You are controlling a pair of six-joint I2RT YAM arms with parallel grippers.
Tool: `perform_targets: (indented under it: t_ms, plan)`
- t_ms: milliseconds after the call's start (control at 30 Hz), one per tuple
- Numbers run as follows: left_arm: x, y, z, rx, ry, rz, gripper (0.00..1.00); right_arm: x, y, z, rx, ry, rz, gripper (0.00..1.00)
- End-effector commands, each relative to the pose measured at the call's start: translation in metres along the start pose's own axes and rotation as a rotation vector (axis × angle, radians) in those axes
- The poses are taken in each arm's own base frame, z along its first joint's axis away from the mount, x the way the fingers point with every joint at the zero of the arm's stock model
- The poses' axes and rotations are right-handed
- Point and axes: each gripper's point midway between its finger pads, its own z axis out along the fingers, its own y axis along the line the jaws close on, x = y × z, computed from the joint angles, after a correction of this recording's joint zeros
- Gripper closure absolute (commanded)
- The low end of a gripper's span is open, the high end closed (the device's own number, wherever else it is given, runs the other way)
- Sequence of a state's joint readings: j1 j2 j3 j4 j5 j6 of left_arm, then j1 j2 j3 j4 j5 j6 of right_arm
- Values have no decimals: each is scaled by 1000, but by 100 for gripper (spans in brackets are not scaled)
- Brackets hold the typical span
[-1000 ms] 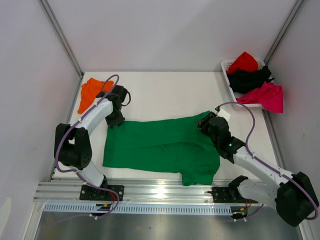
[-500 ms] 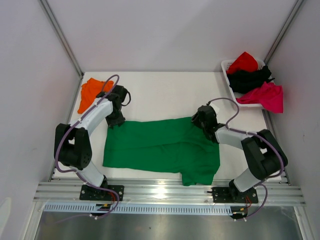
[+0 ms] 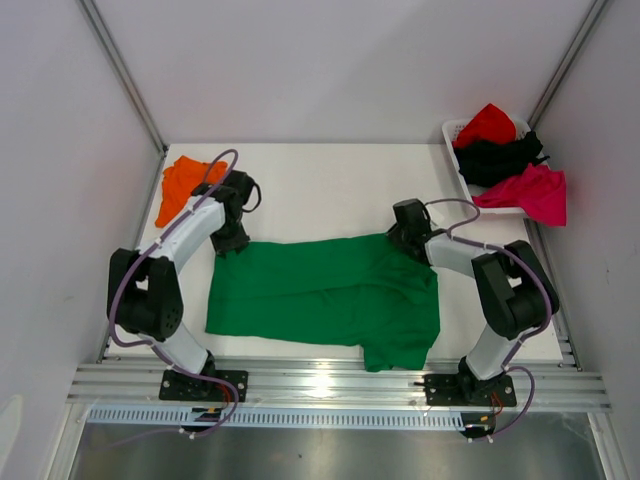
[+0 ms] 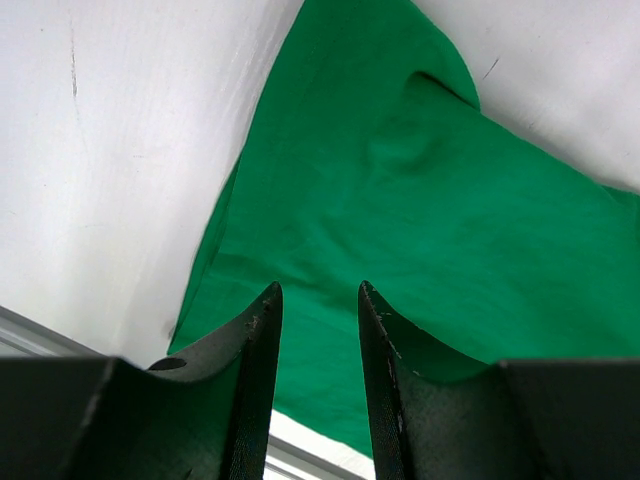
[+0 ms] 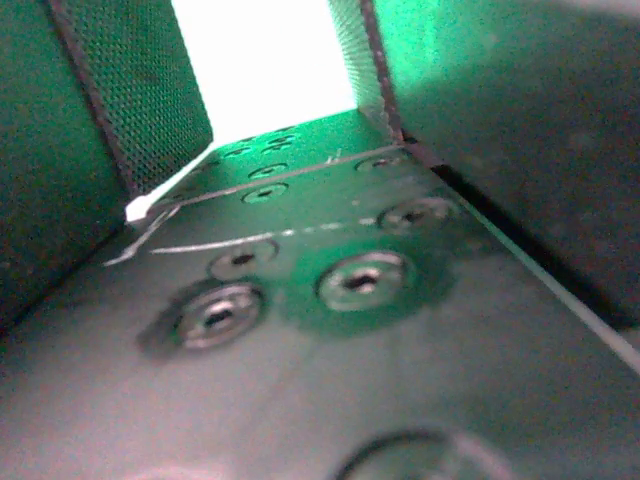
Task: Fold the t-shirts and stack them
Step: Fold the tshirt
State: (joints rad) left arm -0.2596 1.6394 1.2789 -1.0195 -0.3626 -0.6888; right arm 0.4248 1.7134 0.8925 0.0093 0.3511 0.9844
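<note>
A bright green t-shirt [image 3: 320, 295] lies spread flat across the middle of the table. An orange t-shirt [image 3: 180, 186] lies crumpled at the far left. My left gripper [image 3: 232, 240] is at the green shirt's far left corner. In the left wrist view it [image 4: 317, 292] is open with a narrow gap, and green cloth [image 4: 400, 210] lies below the fingers with none between them. My right gripper [image 3: 401, 237] is low at the shirt's far right corner. In the right wrist view it [image 5: 270, 60] is open, with bright table showing between the fingers and green on both sides.
A white basket [image 3: 452, 131] at the far right holds a red t-shirt [image 3: 487, 124], a black t-shirt [image 3: 500, 158] and a magenta t-shirt [image 3: 532, 192] that hangs over its side. A metal rail [image 3: 320, 382] runs along the table's near edge. White walls stand close on both sides.
My right arm has folded inward, and its gripper has moved slightly left and away to the green shirt's far right corner. The left arm has not moved.
</note>
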Motion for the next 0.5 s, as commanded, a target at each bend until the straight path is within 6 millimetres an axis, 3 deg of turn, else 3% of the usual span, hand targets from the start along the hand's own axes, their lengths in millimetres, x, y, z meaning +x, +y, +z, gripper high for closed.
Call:
perform_targets:
  t_ms: [0, 267, 467]
  plan:
    - [-12, 2, -22, 33, -61, 1, 61, -20, 7, 3, 33, -36, 32, 59]
    - [-15, 8, -34, 40, -87, -1, 61, -45, 14, 11, 48, -28, 55, 59]
    - [-17, 6, -38, 56, -94, -12, 60, -33, 13, -13, 51, -7, 60, 59]
